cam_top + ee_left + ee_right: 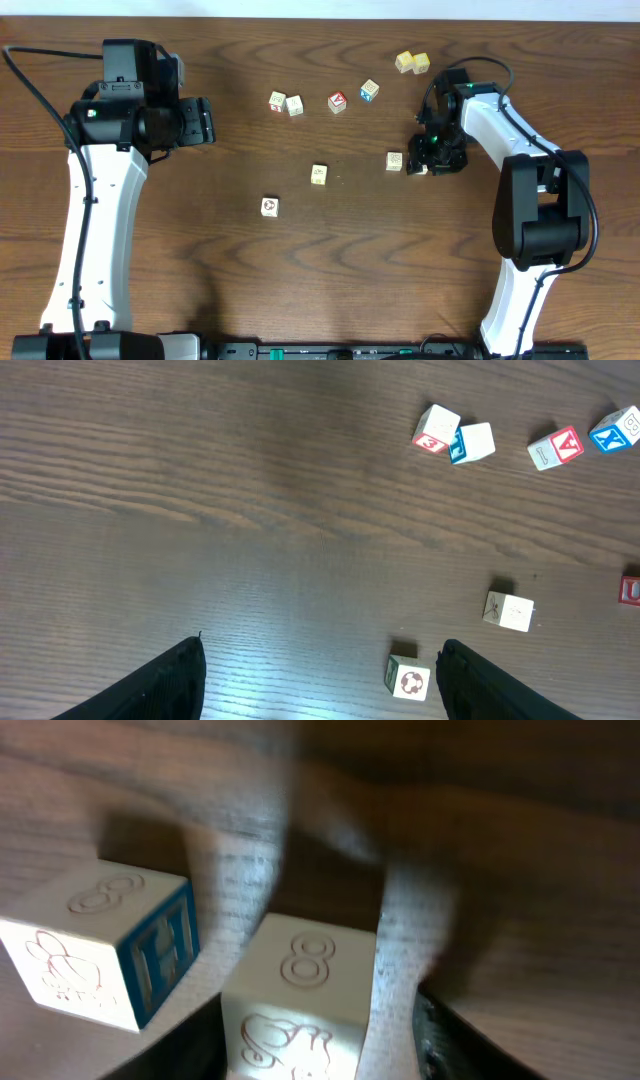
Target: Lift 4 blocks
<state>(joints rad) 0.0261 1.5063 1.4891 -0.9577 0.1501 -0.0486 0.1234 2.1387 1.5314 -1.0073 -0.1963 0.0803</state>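
One cream block marked with an 8 (300,995) sits between my right gripper's (310,1055) jaws; a strip of bare wood shows between it and the right finger (455,1040), so the gripper is open around it. A second cream block (100,955), with a blue side face, stands just left of it, and is the block (394,161) beside the right gripper (421,166) in the overhead view. Two more cream blocks lie mid-table: one with a pale mark (319,174) (510,610) and one with a dark ring (269,206) (410,680). My left gripper (207,122) (320,690) hangs open and empty.
Near the far edge lie two cream cubes with coloured sides (277,100) (294,105), a red-faced cube (337,102), a blue-faced cube (370,90) and two yellow cubes (412,63). The left arm's base stands at the table's front left, the right arm's at its front right.
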